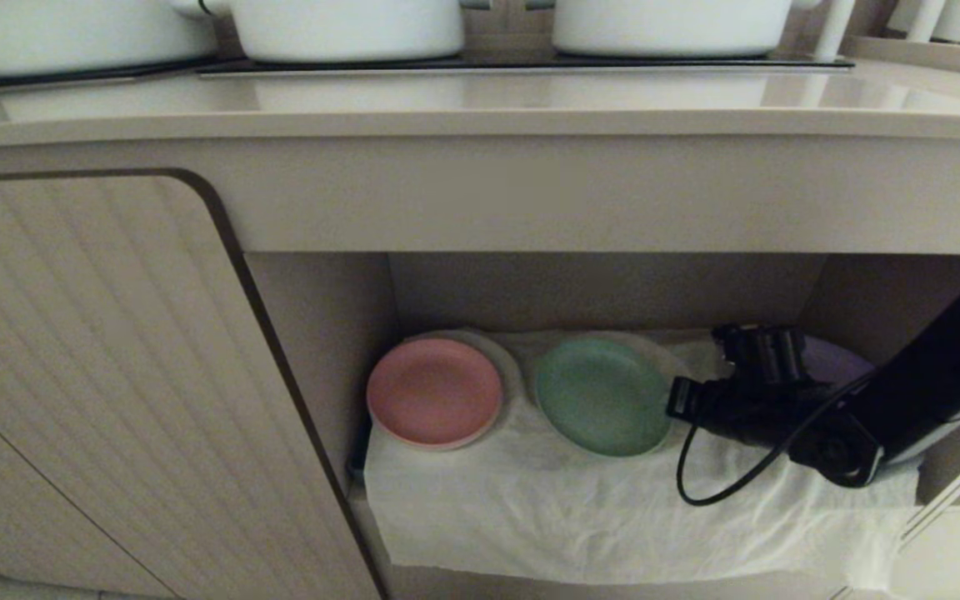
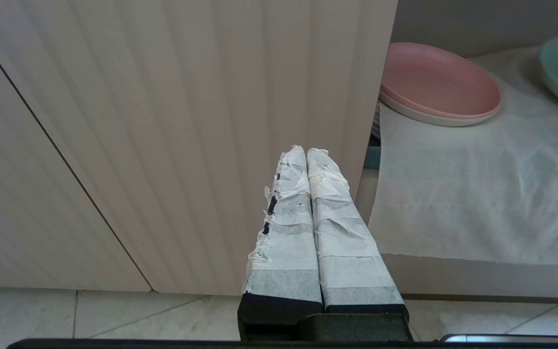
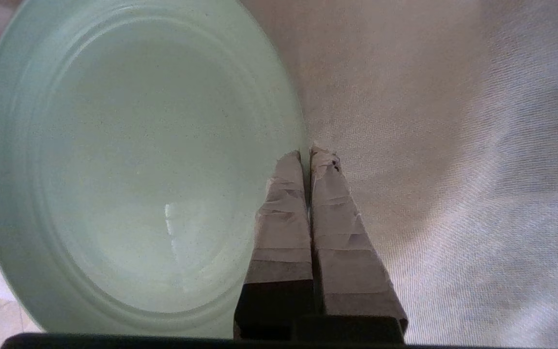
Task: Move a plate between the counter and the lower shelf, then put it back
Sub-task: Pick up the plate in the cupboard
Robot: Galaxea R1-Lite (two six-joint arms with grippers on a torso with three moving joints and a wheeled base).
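Left gripper [image 2: 306,151] parked low by the ribbed cabinet door [image 1: 97,367], taped fingers [image 2: 286,218] clenched together on nothing. Pink plate [image 1: 434,392] sits at the left end of the lower shelf [image 1: 605,292], on the wrinkled white cloth [image 1: 597,508]. Just beside it, near but apart, the plate [image 1: 602,395], mint green, lies on the same cloth, tipped slightly over a mound. Right gripper [image 3: 310,152] is at the plate's right rim, fingers [image 3: 284,213] clamped on that rim: one over the inner face, the other at the outside, per the wrist view. A purple plate [image 1: 838,358] peeks from behind the right arm.

Handling guess: plate looks light, stiff, matte, with a low raised rim; the edge pinch is the natural hold, though one-sided, so it may droop or swivel. Cloth could snag or drag along. In the way: the counter [image 1: 480,108] front edge overhangs the recess, so the plate must come out before going up; white pots [image 1: 347,25] crowd the back of the counter.
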